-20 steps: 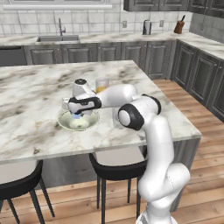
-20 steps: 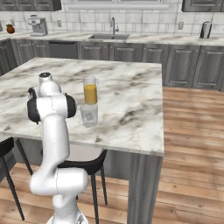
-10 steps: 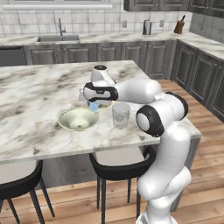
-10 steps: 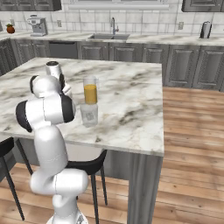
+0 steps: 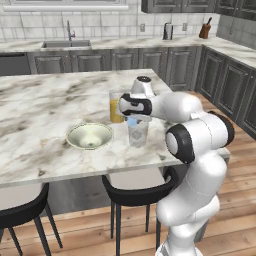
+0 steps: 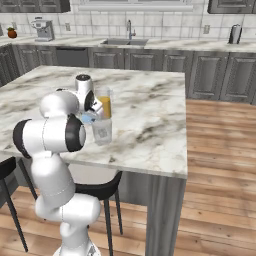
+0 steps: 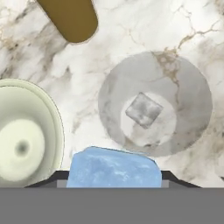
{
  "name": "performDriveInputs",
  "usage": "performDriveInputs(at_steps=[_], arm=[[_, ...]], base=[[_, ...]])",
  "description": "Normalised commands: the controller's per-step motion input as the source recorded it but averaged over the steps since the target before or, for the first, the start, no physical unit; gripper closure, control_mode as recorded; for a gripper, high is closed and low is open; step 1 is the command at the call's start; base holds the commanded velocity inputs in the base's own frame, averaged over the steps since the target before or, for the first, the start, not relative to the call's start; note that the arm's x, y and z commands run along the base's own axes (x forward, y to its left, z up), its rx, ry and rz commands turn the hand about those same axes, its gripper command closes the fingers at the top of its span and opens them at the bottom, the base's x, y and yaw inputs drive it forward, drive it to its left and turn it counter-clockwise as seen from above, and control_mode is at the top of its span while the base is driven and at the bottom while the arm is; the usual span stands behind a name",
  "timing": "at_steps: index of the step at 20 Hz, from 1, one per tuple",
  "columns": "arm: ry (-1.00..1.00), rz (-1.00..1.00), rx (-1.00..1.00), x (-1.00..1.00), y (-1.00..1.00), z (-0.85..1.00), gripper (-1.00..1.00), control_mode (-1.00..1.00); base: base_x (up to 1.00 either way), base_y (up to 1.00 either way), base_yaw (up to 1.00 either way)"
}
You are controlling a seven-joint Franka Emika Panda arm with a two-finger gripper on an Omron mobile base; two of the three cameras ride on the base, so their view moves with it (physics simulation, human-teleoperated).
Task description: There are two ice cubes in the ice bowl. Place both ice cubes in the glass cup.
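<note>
The gripper (image 7: 114, 186) is clamped on one ice cube (image 7: 114, 168), a pale-blue block that fills the gap between the finger tips at the bottom of the hand view. In the left base view that cube (image 5: 132, 121) sits just under the hand, right above the mouth of the glass cup (image 5: 138, 134), and the right base view agrees, with the blue cube (image 6: 88, 118) at the near-left edge of the cup (image 6: 102, 131).

Looking along the gripper, the round mouth of the glass cup (image 7: 155, 103) lies just beyond the held cube and a little to the right, so the cube seems to hang over the cup's near rim and not over its centre. A second ice cube (image 7: 144, 109) lies flat on the bottom of the cup, seen as a pale grey square through the glass.

The ice bowl (image 5: 90, 136) stands on the marble island (image 5: 45, 100) to the left of the cup, apart from it, and its hollow looks bare. The juice glass (image 5: 116, 106) stands just behind the cup, on the far side.

My judgement: the release turns on a small shift toward the cup's middle, otherwise the cube may catch the rim and fall onto the marble
</note>
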Motion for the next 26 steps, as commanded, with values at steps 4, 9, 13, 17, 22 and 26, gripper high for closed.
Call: performDriveInputs(at_steps=[4, 9, 13, 17, 22, 26], arm=[[0.08, 0.0, -0.03, 0.4, -0.8, 0.12, 1.0, -1.0], [0.12, 0.0, -0.02, 0.89, -0.21, 0.02, 1.0, -1.0], [0.08, 0.0, -0.1, 0.28, 0.0, 0.0, 1.0, -1.0], [0.0, 0.0, -0.14, 0.0, 0.09, -0.17, 1.0, -1.0], [0.0, 0.0, -0.02, -0.02, 0.0, -0.38, 1.0, -1.0], [0.0, 0.0, 0.0, 0.0, 0.0, -0.25, 1.0, -1.0]], base=[[0.0, 0.0, 0.0], [0.0, 0.0, 0.0], [0.0, 0.0, 0.0], [0.0, 0.0, 0.0], [0.0, 0.0, 0.0], [0.0, 0.0, 0.0]])
